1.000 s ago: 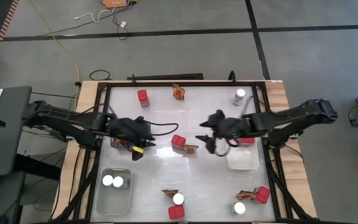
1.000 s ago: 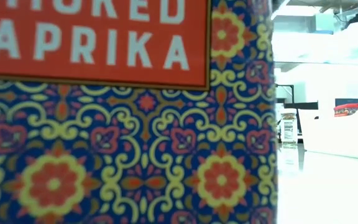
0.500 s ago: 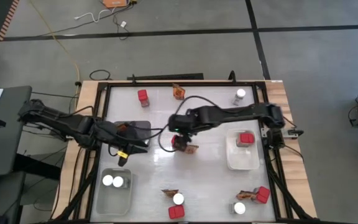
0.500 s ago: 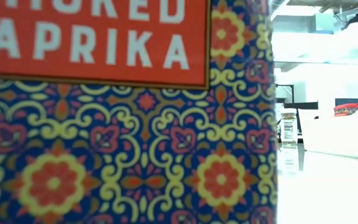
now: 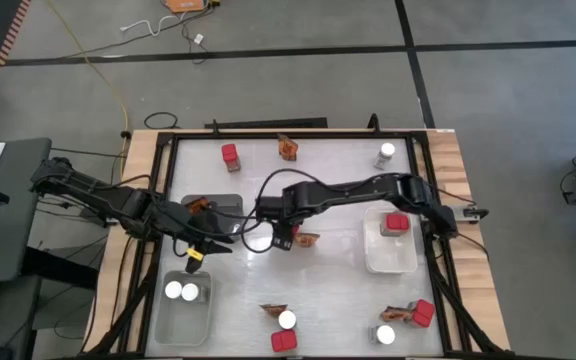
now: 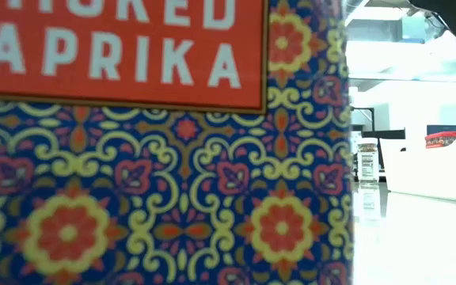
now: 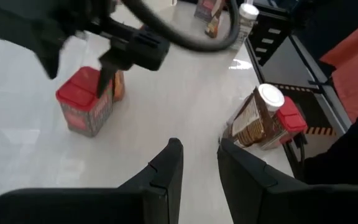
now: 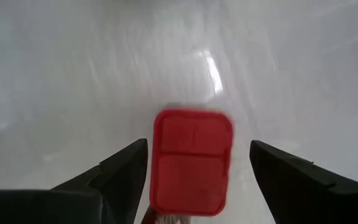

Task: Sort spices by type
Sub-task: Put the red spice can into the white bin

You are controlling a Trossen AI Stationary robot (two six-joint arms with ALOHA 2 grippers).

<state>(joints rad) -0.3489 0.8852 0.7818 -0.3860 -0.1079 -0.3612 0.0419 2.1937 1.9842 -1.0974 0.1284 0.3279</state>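
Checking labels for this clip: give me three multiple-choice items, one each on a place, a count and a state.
1. Where is the right tool?
A. over the red box mid-table
B. over the white tray
C. over a packet at the far edge

2. How many jars lie in the clear tray?
A. none
B. two
C. four

3. How do the right tool's jaws stand?
A. shut on a jar
B. shut and empty
C. open, one finger on either side of the box

Key: 1 A, the high view shows the arm reaching to the table's middle. 2 B, two white lids show in the tray. 3 C, the right wrist view shows gaps on both sides of the box.
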